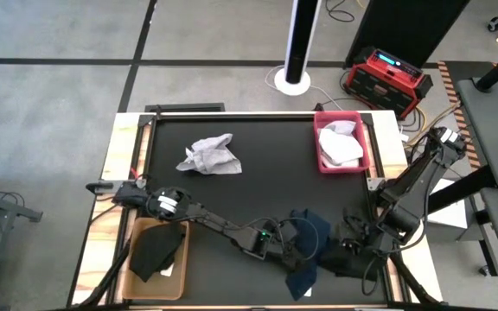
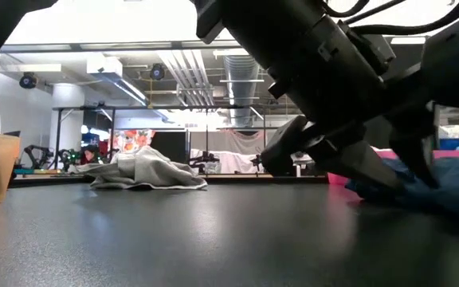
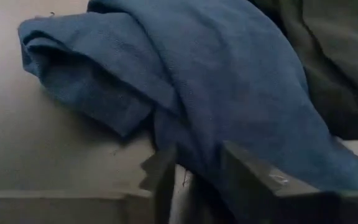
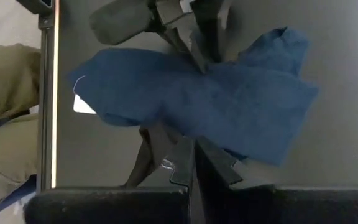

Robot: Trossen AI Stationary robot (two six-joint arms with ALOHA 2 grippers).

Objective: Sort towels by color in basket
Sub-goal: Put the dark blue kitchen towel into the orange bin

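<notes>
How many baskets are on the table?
2: a pink basket at the far right holding light towels, and a tan basket at the near left holding a black towel.

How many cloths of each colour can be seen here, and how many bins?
Light grey or white cloths: 3, one loose on the table, two in the pink bin
Navy blue cloth: 1
Black cloths: 2, one in the tan bin, one beside the navy
Bins: 2
Total: 6 cloths, 2 bins
</notes>
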